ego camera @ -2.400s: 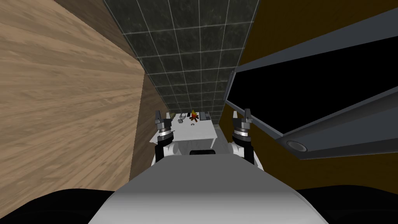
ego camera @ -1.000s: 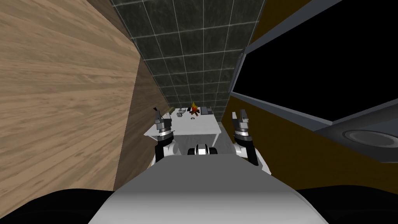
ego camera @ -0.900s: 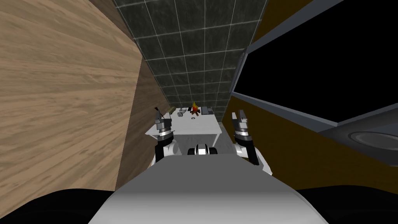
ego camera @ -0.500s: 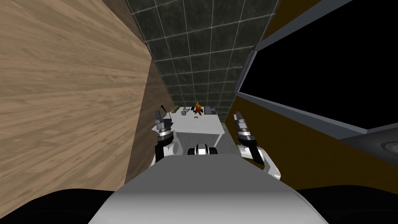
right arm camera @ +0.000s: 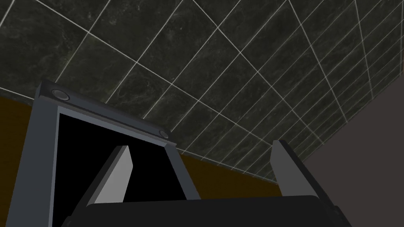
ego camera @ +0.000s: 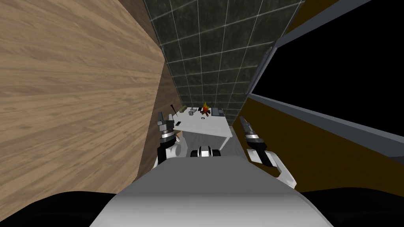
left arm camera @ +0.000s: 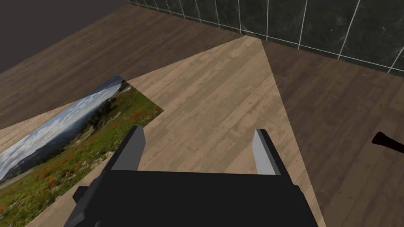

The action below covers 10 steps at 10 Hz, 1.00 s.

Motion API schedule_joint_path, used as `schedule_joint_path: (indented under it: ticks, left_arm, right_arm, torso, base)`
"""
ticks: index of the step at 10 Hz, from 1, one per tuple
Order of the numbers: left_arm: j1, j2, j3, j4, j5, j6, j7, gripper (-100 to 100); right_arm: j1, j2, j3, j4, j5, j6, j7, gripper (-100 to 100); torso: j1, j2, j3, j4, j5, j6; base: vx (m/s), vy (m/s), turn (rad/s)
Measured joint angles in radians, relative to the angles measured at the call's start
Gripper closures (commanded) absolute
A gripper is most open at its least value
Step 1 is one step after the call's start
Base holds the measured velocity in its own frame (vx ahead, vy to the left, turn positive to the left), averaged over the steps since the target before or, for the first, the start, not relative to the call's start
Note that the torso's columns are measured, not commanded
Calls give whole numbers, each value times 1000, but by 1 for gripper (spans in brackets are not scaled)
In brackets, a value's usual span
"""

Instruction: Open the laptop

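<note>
The laptop [ego camera: 216, 112] is a small dark grey slab at the far right of a white table [ego camera: 205, 127] ahead of me; how its lid stands is too small to tell. My left gripper [ego camera: 160, 117] is raised in front of the table's near left corner, well short of the laptop. In the left wrist view the left gripper [left arm camera: 198, 130] is open and holds nothing. My right gripper [ego camera: 242, 120] hangs beside the table's right edge, tilted outward. The right wrist view shows the right gripper [right arm camera: 200, 145] open and empty.
A wood-panelled wall [ego camera: 71, 98] runs close on my left. On my right, a brown wall holds a grey-framed window [ego camera: 315, 114] with a black area behind it. Dark tiles [ego camera: 221, 51] back the table. It carries an orange campfire-like object [ego camera: 204, 109], small grey items and a black ring.
The whole head view has shifted as I moved and turned; the table now sits a little further right. My right arm has swung outward to the right. Both grippers stay open.
</note>
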Motion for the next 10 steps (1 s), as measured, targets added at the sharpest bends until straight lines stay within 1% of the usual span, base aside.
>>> schedule_joint_path:
  ticks: [1, 2, 3, 4, 5, 6, 7, 8, 9, 10]
  left_arm:
    - [0, 0, 0, 0, 0, 0, 0, 0]
    - [0, 0, 0, 0, 0, 0, 0, 0]
    - [0, 0, 0, 0, 0, 0, 0, 0]
    - [0, 0, 0, 0, 0, 0, 0, 0]
    - [0, 0, 0, 0, 0, 0, 0, 0]
    - [0, 0, 0, 0, 0, 0, 0, 0]
    - [0, 0, 0, 0, 0, 0, 0, 0]
    - [0, 0, 0, 0, 0, 0, 0, 0]
    - [0, 0, 0, 0, 0, 0, 0, 0]
    - [0, 0, 0, 0, 0, 0, 0, 0]
  right_arm:
    - [-3, -4, -12, 6, 21, 15, 12, -100]
    - [-9, -19, -36, 14, 47, 42, 20, -100]
    - [-2, -20, -62, 30, 77, 62, 41, -100]
    - [-2, -19, -73, 43, 101, 68, 56, -100]
    - [-9, -25, -95, 69, 130, 79, 73, -100]
    - [-3, -29, -127, 93, 158, 90, 95, -100]
    - [-2, -34, -139, 98, 181, 106, 107, -100]
    - [-3, -29, -156, 116, 213, 118, 129, -100]
    - [3, -48, -186, 130, 240, 144, 146, -100]
    - [7, -51, -199, 135, 261, 161, 156, -100]
  torso:
    - [-1, 0, 0, 0, 0, 1]
    - [0, 0, 0, 0, 0, 0]
    - [1, 0, 0, 0, 0, 0]
    - [-1, 0, 0, 0, 0, 1]
    - [-1, 0, 0, 0, 0, 0]
    - [0, 0, 0, 0, 0, 0]
    - [-1, 0, 0, 0, 0, 1]
    - [-1, 0, 0, 0, 0, 0]
    - [0, -1, 0, 0, 0, 0]
    - [0, 0, 0, 0, 0, 1]
  base:
    - [-19, 28, 135]
    - [-21, 43, 312]
    - [-14, 30, 114]
    - [-14, 34, 165]
    - [-15, 49, 304]
    - [-6, 34, 121]
    - [-5, 35, 226]
    - [2, 54, 321]
    - [8, 44, 120]
    - [10, 52, 256]
